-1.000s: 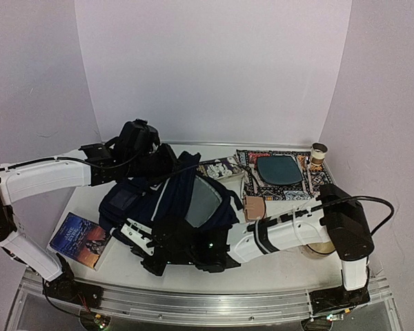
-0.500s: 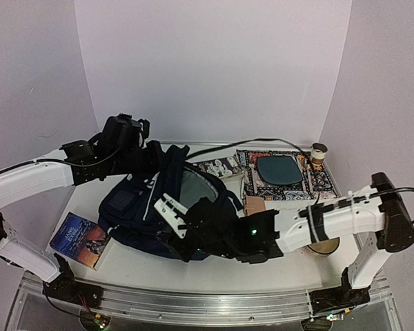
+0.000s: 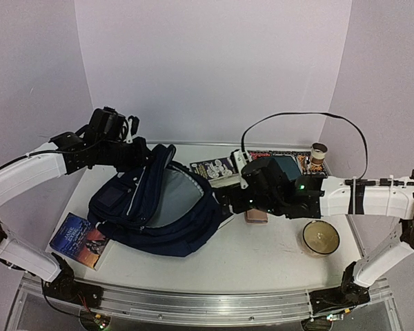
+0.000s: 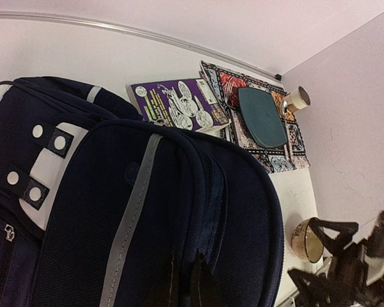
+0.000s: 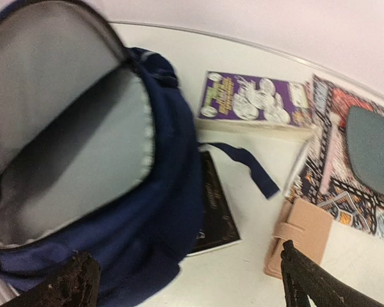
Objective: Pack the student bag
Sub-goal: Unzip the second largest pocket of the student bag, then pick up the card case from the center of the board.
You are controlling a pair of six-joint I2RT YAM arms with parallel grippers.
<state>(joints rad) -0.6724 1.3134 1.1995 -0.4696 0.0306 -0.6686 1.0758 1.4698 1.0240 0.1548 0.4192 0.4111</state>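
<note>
The student bag (image 3: 148,210), dark navy with white trim, lies at the table's left-middle. Its mouth gapes and shows the grey lining (image 5: 64,147). My left gripper (image 3: 138,154) is at the bag's far top edge. In the left wrist view the left gripper (image 4: 183,281) is shut on a fold of the navy fabric (image 4: 198,192). My right gripper (image 3: 226,200) hovers just right of the bag. The right gripper (image 5: 192,288) is wide open and holds nothing, with the bag's rim by one fingertip (image 5: 77,281).
A black book (image 5: 216,204) lies half under the bag's right side. A purple book (image 3: 217,167) is behind it and a tan wallet (image 3: 255,216) beside it. A patterned mat (image 3: 317,181) with a teal plate (image 3: 279,167), a small cup (image 3: 319,153) and a bowl (image 3: 321,238) stand right. A blue book (image 3: 79,239) lies near left.
My right gripper has opened and drawn back from the bag's near edge to its right side. The left arm has lifted the bag's top toward the back left, so the mouth gapes wider.
</note>
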